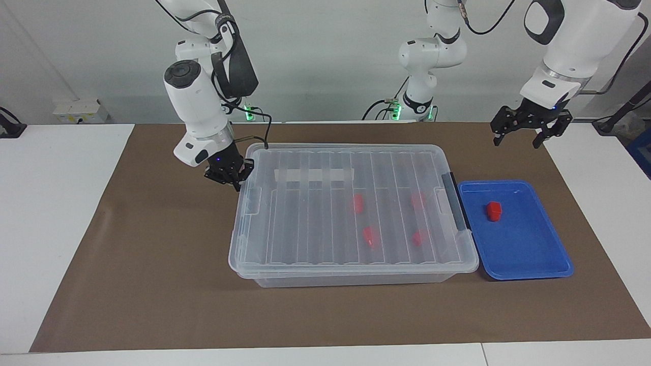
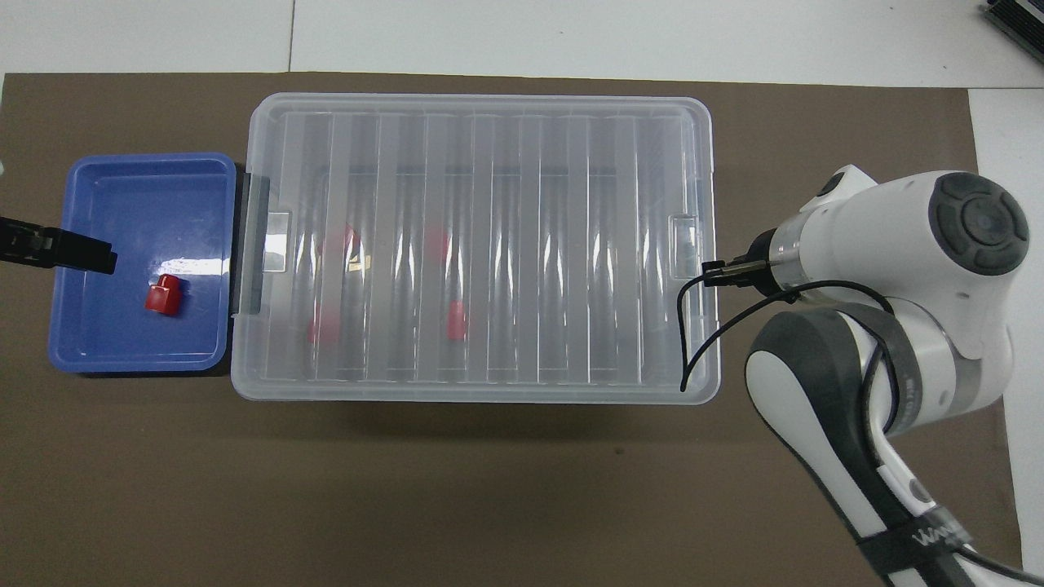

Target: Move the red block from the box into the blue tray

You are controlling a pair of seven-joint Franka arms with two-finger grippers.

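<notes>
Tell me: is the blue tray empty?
No, one red block lies in the blue tray, while four others show through the lid of the box beside it.

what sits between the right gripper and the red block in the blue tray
The closed clear box, with four red blocks inside, spans nearly all of it in the facing view, from the shut right gripper at one end to the blue tray holding the red block.

Counted five red blocks: one red block (image 1: 493, 211) in blue tray (image 1: 529, 264); four more red blocks (image 1: 358, 203) inside box (image 1: 285, 223) (seen blurred through lid). One tray, one box, three arms, one brown mat (image 1: 152, 284).
</notes>
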